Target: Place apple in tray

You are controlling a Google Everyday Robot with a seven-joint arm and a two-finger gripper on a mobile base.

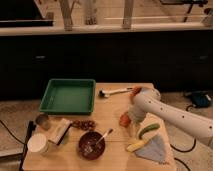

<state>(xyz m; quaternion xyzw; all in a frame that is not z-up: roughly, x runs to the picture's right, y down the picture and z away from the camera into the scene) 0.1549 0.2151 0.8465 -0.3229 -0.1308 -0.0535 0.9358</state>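
Observation:
The apple [123, 119] is a small red-orange fruit on the wooden table [112, 107], right of centre, partly covered by my arm. My gripper [129, 118] is at the end of the white arm that comes in from the right; it is down at the apple, right against it. The green rectangular tray [67, 96] stands at the table's back left, with nothing in it, well to the left of the apple and the gripper.
A dish brush [114, 92] lies behind the gripper. A brown bowl with a spoon [92, 144] is at the front. A green vegetable [149, 130], a banana [136, 145] and a grey cloth [153, 149] lie front right. A white cup [38, 144], a can [42, 121] and a packet [60, 131] are front left.

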